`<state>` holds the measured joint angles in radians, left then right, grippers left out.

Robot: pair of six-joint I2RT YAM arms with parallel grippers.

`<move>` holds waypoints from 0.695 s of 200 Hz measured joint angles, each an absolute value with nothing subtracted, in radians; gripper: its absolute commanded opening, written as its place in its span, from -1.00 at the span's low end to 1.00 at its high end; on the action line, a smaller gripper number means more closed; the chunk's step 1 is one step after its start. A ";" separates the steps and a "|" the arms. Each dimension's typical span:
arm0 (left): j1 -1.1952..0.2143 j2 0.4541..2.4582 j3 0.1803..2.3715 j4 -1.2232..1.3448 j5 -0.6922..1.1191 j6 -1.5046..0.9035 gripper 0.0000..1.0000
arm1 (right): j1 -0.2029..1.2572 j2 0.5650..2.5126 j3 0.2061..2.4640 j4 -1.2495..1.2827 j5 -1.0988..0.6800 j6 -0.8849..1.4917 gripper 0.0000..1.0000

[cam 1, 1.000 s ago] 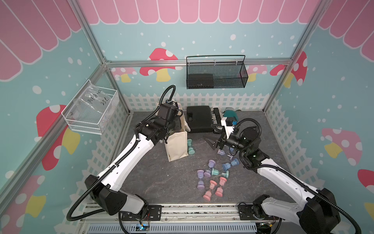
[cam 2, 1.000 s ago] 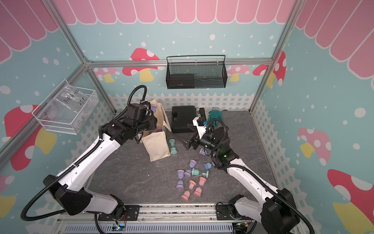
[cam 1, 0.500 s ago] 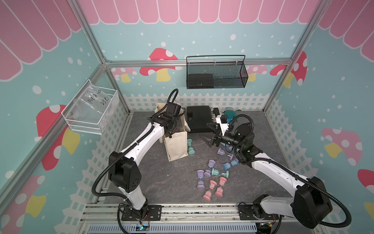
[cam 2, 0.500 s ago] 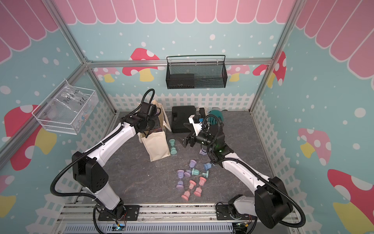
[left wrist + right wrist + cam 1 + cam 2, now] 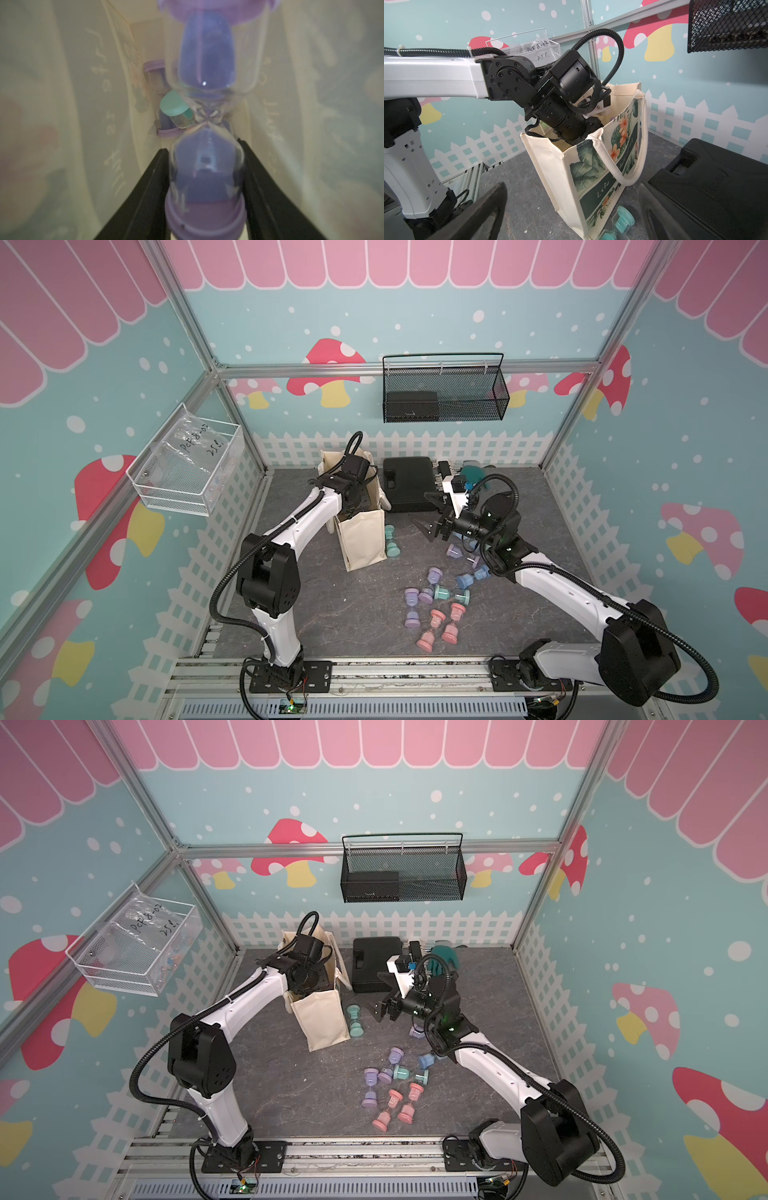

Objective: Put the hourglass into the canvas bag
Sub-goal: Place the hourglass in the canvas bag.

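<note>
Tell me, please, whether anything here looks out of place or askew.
Yes: a teal hourglass lies on its side at the foot of the canvas bag, outside it and apart from the jumbled cluster of hourglasses. Nothing looks spilled or broken.

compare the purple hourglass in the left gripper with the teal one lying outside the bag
The purple hourglass is clamped in the left gripper; the teal hourglass lies loose on the tabletop. The purple one is inside the canvas bag, the teal one beside it outside. Both have the same two-cap shape.
</note>
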<state>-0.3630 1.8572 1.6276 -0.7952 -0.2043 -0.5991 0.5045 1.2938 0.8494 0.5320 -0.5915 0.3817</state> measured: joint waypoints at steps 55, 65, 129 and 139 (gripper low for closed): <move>-0.363 1.858 1.610 -0.790 -0.197 -0.603 -0.10 | 0.505 1.272 0.849 0.532 -0.565 0.375 0.99; -0.363 1.858 1.608 -0.789 -0.197 -0.603 -0.08 | 0.505 1.267 0.848 0.532 -0.561 0.374 0.99; -0.363 1.848 1.603 -0.787 -0.197 -0.603 0.16 | 0.505 1.245 0.846 0.532 -0.551 0.374 0.99; -0.363 1.839 1.601 -0.788 -0.198 -0.604 0.19 | 0.505 1.243 0.846 0.532 -0.550 0.374 0.99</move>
<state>-0.3630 1.8389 1.6012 -0.7876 -0.1978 -0.6037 0.5045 1.2430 0.8455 0.5316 -0.5499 0.3744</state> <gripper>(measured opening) 0.580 0.996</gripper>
